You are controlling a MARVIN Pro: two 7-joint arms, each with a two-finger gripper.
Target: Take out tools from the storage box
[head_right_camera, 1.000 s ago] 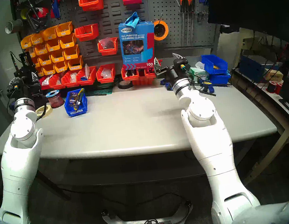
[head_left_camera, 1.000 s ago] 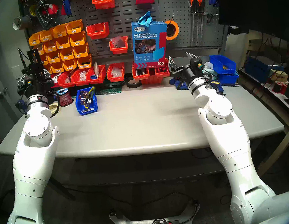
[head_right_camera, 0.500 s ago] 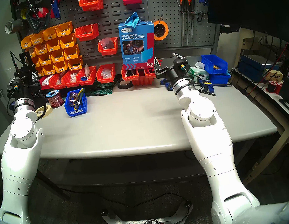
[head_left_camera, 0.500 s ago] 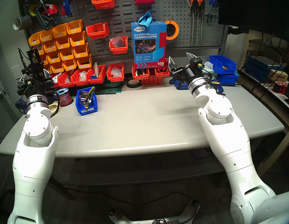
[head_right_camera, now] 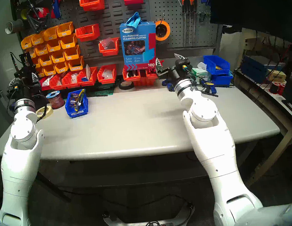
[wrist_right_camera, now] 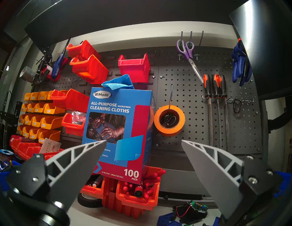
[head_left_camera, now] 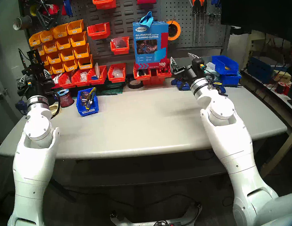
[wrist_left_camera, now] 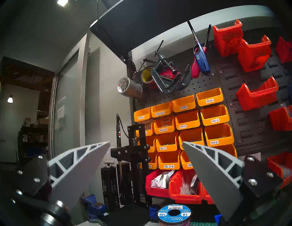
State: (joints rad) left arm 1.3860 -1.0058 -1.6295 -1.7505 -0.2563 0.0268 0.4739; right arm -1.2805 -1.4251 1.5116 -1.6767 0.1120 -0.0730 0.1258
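The storage box [head_left_camera: 84, 114], a small blue bin with a white label strip on its front lip, stands on the grey table [head_left_camera: 142, 121] at the back left; in the other head view the storage box [head_right_camera: 74, 116] looks the same. Tools stick up out of it: yellow-handled cutters [head_left_camera: 92, 90] and clear safety glasses [head_left_camera: 84, 95]. My left gripper [head_left_camera: 34, 76] is raised to the left of the box, pointing up at the pegboard, open and empty [wrist_left_camera: 146, 142]. Far to the right, my right gripper [head_left_camera: 182, 57] is also raised, open and empty [wrist_right_camera: 143, 141].
A row of red bins [head_left_camera: 98, 77] and a cleaning cloths box [head_left_camera: 149, 43] line the back. A wire spool [head_left_camera: 65, 98] and masking tape roll [head_right_camera: 44, 111] sit left of the box, a black tape roll [head_left_camera: 135, 84] behind. Larger blue bins [head_left_camera: 225, 65] stand at the right.
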